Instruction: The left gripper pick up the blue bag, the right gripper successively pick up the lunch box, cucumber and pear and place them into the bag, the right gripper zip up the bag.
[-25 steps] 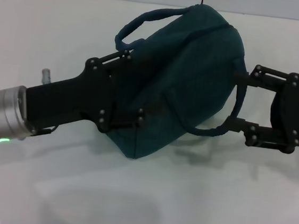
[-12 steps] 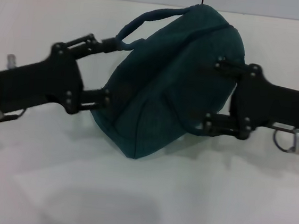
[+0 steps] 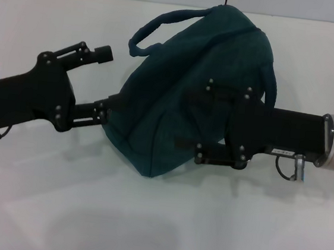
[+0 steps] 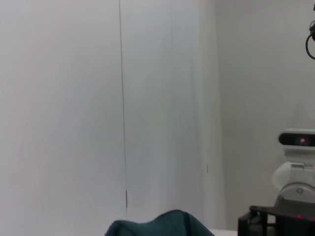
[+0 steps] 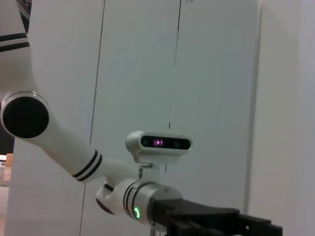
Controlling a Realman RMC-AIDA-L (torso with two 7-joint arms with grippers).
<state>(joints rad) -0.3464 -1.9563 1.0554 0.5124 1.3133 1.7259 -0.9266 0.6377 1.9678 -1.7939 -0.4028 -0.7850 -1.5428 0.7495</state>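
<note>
The blue bag (image 3: 182,97) is lying slumped on the white table (image 3: 144,224) between both arms. The left gripper (image 3: 102,85) is spreading empty beside it; the right gripper (image 3: 200,122) is reaching over it, finger state unclear. Soft fabric probably sags, so the loop handle (image 3: 156,28) seems the best hold.

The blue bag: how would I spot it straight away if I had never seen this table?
Look at the white table from the head view: the blue bag lies in its middle, between two black arms. The left pincer sits open at its side, and the right pincer reaches over it. It is the only soft, dark teal thing there, with loop handles.
</note>
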